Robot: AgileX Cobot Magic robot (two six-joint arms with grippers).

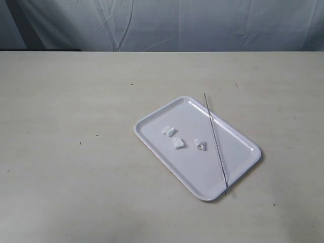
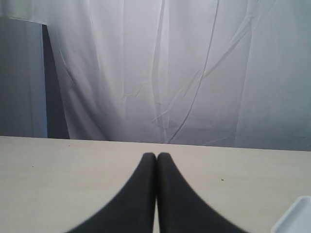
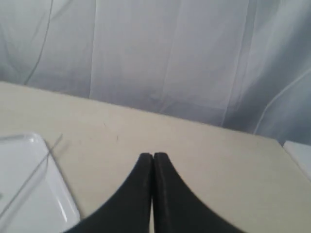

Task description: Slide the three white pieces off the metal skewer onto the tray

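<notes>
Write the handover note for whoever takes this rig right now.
Left gripper: shut, empty, above the table, off the tray.
Right gripper: shut, empty, also off the tray.
Three white pieces: loose on the tray, apart from each other, none on the skewer.
Skewer: bare, lying along the tray's right side.
Done: all pieces are off.
Left: nothing that shows.

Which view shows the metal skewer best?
The exterior view: the whole metal skewer lies across the tray, nothing on it. The right wrist view catches only part of it; the left wrist view shows none.
</notes>
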